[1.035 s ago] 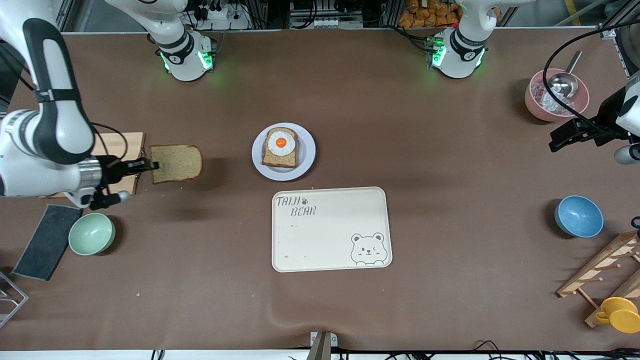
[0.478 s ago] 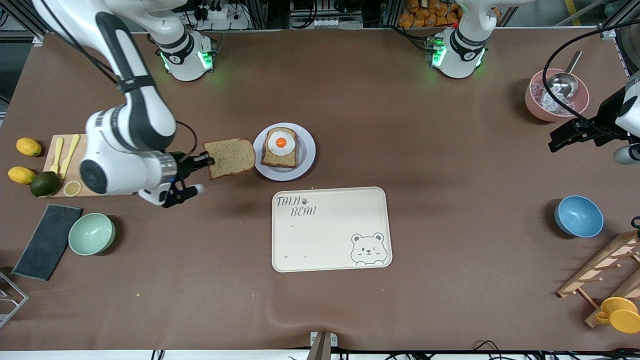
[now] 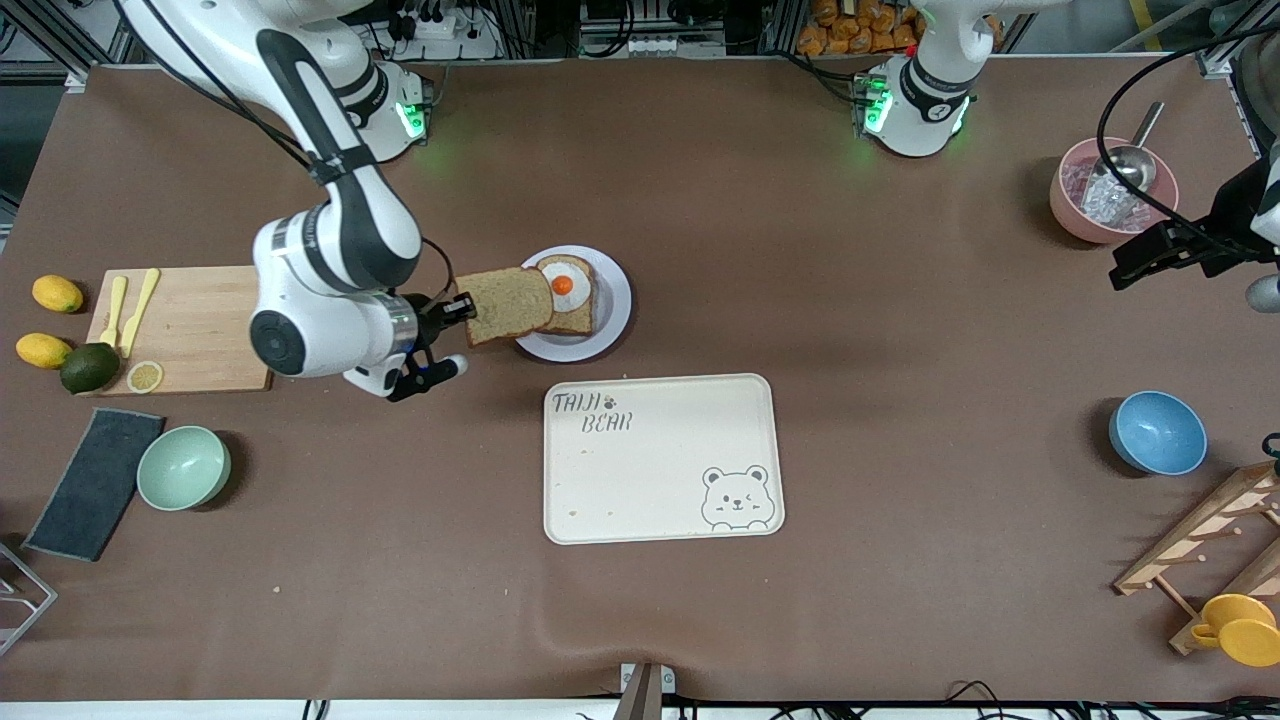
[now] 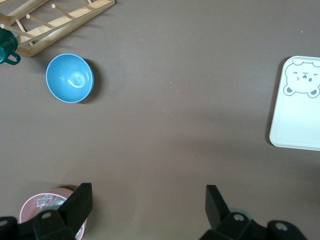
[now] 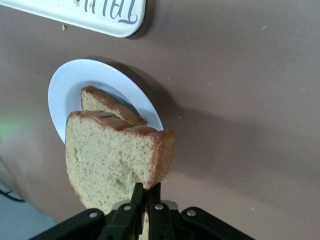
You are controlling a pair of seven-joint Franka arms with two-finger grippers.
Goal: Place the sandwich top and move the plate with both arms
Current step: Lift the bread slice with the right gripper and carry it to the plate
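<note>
The right hand [image 3: 462, 308] is pinched narrow on one edge of the sandwich top [image 3: 505, 305], carrying it flat in the air over the rim of the plate [image 3: 611, 305] toward the right arm's end. The slice partly covers the egg-topped bread [image 3: 575, 295] lying on the plate. The plate rests on the counter [image 3: 800, 300], farther from the front camera than the bear tray [image 3: 660, 470]. The left hand [image 4: 145, 207] waits spread wide and empty over the counter beside the pink bowl [image 3: 1075, 215].
</note>
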